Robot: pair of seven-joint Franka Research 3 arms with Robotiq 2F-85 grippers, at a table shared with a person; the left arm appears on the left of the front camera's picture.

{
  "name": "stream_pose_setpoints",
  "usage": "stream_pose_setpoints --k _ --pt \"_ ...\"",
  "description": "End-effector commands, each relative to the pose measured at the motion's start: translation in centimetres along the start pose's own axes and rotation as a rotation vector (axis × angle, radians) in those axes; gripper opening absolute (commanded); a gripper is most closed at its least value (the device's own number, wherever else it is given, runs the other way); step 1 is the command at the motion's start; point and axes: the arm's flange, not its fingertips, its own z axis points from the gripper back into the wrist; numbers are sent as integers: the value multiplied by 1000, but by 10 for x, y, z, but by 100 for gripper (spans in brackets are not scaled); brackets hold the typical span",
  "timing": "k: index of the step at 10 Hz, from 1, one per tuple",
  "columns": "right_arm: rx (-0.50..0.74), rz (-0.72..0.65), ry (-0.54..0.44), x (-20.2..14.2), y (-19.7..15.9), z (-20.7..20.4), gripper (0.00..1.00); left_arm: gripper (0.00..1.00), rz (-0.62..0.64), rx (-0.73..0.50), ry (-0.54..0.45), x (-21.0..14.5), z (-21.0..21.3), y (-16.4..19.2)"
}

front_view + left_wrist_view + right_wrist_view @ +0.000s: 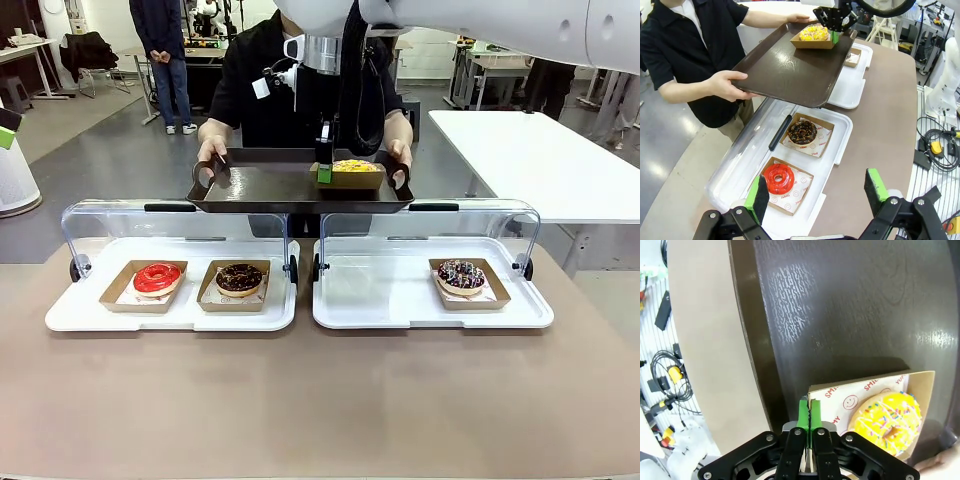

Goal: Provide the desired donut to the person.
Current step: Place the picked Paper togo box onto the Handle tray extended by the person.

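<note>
A yellow sprinkled donut (355, 166) (887, 422) lies in a cardboard box (350, 181) on a dark brown tray (270, 187) (785, 70). The person (260, 90) holds that tray by both ends above the far table edge. My right gripper (324, 172) (810, 420) is shut on the box's left wall, pads pressed together over the card. My left gripper (817, 192) hangs open high up, off to the left of the left white tray, with nothing between the fingers.
Two white display trays (170, 315) (400, 310) with raised clear lids (170, 215) sit mid-table. The left one holds the red donut (157, 277) and a chocolate donut (239, 277); the right one holds a sprinkled chocolate donut (461, 275). A bystander stands far back.
</note>
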Motion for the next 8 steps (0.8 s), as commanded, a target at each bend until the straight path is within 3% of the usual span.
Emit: stream_pose_setpoints --k 1,4,5,6,7,8 --pt "26 -8 -26 -9 -5 -9 1 100 3 -1 -14 1 -1 0" --pt "40 -14 -20 -10 -15 -15 1 100 3 -1 -14 1 -1 0" --pt "46 -2 -17 -10 -15 -15 37 100 3 -1 -14 1 -1 0" --pt "43 11 -14 -10 -14 -15 61 100 3 -1 -14 1 -1 0" --pt "43 18 -12 -9 -13 -14 97 100 3 -1 -14 1 -1 0" --pt "42 24 -9 -9 -12 -14 100 100 3 -1 -14 1 -1 0"
